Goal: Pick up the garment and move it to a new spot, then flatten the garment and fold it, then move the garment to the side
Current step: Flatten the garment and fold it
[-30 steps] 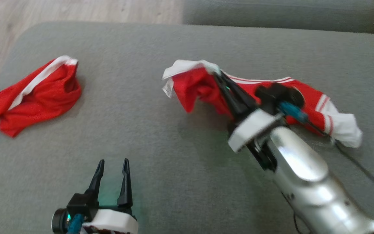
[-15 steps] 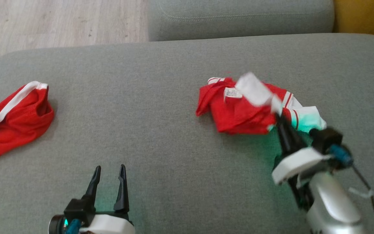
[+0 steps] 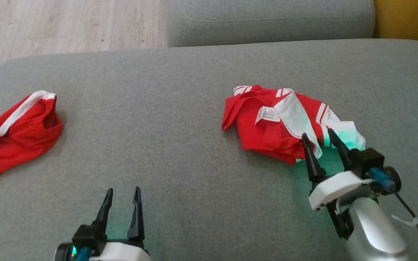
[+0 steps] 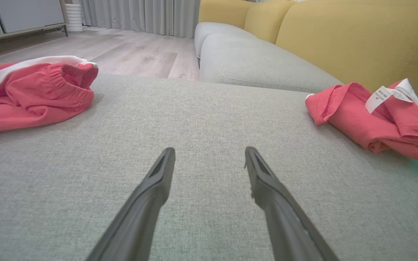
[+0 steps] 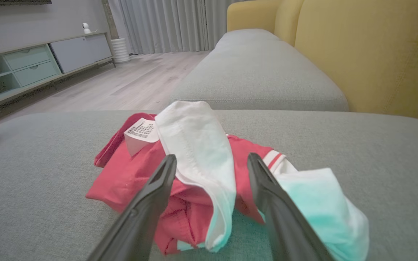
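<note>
Head view: grey cushion [image 3: 180, 108], wood floor [image 3: 67, 25] beyond; left tool [image 3: 123, 189], right tool [image 3: 317, 133] spread, empty.

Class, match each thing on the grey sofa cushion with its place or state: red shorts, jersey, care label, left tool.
1 red shorts
2 jersey
3 care label
4 left tool

a open over bare cushion
b crumpled just ahead of the right tool
c white, on the jersey
d near the cushion's left edge

Pairs: 1-d, 2-b, 3-c, 4-a
</note>
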Available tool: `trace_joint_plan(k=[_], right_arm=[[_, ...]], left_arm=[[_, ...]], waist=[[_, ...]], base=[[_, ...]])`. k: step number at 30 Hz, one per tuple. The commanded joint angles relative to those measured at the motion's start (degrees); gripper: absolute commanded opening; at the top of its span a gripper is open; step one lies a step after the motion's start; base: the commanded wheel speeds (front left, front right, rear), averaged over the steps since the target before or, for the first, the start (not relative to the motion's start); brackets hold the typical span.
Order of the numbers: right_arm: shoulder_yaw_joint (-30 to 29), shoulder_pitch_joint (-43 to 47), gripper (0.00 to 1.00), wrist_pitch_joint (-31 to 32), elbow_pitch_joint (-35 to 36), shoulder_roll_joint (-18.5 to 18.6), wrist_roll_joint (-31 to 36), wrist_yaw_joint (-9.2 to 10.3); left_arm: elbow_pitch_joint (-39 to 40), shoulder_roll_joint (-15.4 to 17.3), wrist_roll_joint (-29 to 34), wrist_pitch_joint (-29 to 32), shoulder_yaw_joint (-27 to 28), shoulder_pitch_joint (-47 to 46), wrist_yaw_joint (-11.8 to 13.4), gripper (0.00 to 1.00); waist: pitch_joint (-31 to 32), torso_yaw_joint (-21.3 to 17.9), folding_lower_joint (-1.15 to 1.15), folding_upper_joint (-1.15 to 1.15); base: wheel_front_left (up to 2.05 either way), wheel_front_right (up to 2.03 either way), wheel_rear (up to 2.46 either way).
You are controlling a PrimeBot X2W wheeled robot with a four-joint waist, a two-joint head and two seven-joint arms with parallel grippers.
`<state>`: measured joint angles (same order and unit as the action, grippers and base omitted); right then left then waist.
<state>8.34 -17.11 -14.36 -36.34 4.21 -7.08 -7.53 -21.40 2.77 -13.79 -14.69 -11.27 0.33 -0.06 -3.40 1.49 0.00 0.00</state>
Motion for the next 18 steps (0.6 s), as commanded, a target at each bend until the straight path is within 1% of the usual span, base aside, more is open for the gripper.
trace_joint_plan(k=[1,3,8,14,16,18], right_arm=[[1.22,-2.55,1.0,-0.63,1.9,-0.61,1.29,0.04],[1.97,-4.35,1.0,-0.63,0.88,-0.73,2.74,0.04],[3.32,-10.5,1.0,0.4,-4.95,-1.02,5.52,0.04],[2.57,-15.17,1.0,2.59,-12.21,-1.27,8.53,0.04],[2.2,-15.75,1.0,2.42,-13.59,-1.3,8.56,0.04],[3.19,-15.89,1.0,1.81,-14.26,-1.31,7.14,0.04]], left_arm=[[1.7,0.1,0.13,-0.31,1.69,-1.25,-0.05,1.0],[1.66,0.1,0.12,-0.31,1.53,-1.45,-0.07,1.0],[1.46,0.1,-0.22,-0.31,0.53,-2.18,-0.06,1.0],[0.96,0.1,-0.86,-0.31,-0.28,-2.57,0.05,1.0],[0.95,0.1,-0.95,-0.31,-0.42,-2.67,0.07,1.0],[0.91,0.1,-1.04,-0.31,-0.42,-2.71,0.12,1.0]], waist=[[-0.1,0.03,0.0,0.0],[-0.34,0.18,0.0,0.0],[-1.01,1.2,0.0,0.0],[-1.8,2.95,0.0,0.0],[-2.04,3.44,0.0,0.0],[-2.18,3.76,0.0,0.0]], base=[[0.0,0.0,0.0],[0.0,0.0,0.0],[0.0,0.0,0.0],[0.0,0.0,0.0],[0.0,0.0,0.0],[0.0,0.0,0.0]])
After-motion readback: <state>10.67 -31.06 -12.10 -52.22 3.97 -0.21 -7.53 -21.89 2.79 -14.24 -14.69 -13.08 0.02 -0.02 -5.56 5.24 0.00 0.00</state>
